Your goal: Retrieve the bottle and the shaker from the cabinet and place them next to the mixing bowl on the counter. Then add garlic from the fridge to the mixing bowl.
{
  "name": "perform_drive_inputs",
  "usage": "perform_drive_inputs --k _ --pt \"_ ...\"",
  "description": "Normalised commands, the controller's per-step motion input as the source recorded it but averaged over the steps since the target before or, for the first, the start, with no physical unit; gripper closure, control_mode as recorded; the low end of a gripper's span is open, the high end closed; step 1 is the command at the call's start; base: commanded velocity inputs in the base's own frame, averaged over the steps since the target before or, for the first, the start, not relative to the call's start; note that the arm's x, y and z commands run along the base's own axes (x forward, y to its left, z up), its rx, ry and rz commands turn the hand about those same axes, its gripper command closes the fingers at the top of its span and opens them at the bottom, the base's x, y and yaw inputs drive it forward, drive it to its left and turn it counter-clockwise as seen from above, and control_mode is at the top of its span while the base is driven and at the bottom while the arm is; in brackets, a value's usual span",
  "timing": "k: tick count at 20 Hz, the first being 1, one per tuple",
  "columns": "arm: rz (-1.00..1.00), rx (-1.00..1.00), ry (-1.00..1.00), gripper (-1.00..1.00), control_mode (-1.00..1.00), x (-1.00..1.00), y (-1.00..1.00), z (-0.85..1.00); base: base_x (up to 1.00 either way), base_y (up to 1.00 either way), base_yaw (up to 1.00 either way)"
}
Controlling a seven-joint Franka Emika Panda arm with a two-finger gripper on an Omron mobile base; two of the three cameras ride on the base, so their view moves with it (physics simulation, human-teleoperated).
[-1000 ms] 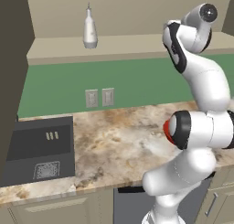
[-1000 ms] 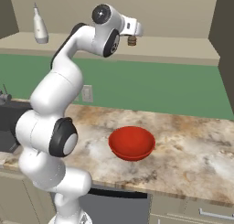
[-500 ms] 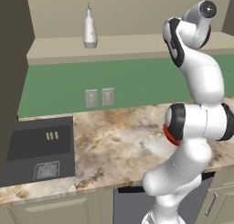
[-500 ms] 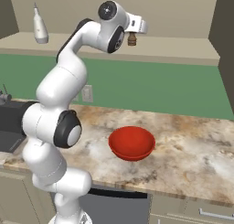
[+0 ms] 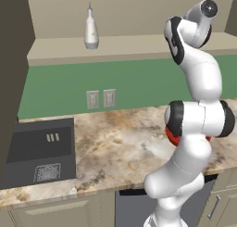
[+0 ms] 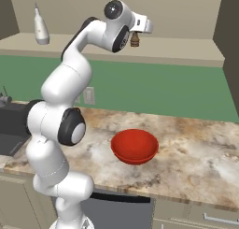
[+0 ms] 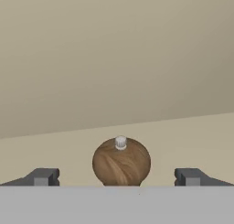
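Note:
The dark brown shaker stands on the cabinet shelf, seen from above in the hand view with its small knob up. My gripper is open, with one fingertip on each side of the shaker and a clear gap to both. From the right base view the shaker sits just under the hand. Far to the left on the same shelf the pale bottle stands upright. The red mixing bowl rests on the marbled counter. The garlic and the fridge are out of view.
A dark sink is set into the counter at the left, and a pair of wall outlets sits on the green backsplash. A dark cabinet side bounds the shelf on the right. My own arm hides most of the bowl in the left base view.
The hand has shifted a little right and up along the shelf, over the shaker. Bottle, shaker and bowl have not moved.

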Motion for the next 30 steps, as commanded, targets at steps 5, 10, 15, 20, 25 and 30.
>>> perform_drive_inputs --k 5,10,15,20,25,30 --pt "0.00 0.00 0.01 -1.00 -1.00 0.14 0.00 0.00 0.00 0.00 0.00" --pt "0.00 0.00 0.01 -1.00 -1.00 0.06 0.00 0.00 0.00 0.00 0.00" --pt "0.00 0.00 0.00 -1.00 -1.00 0.12 0.00 0.00 0.00 0.00 0.00" --pt "0.00 0.00 0.00 -1.00 -1.00 0.08 0.00 -0.01 0.00 0.00 0.00" --pt "0.00 0.00 0.00 -1.00 -1.00 0.02 0.00 0.00 0.00 0.00 0.00" --pt "0.00 0.00 0.00 -1.00 -1.00 0.00 0.00 0.00 0.00 0.00 0.00"
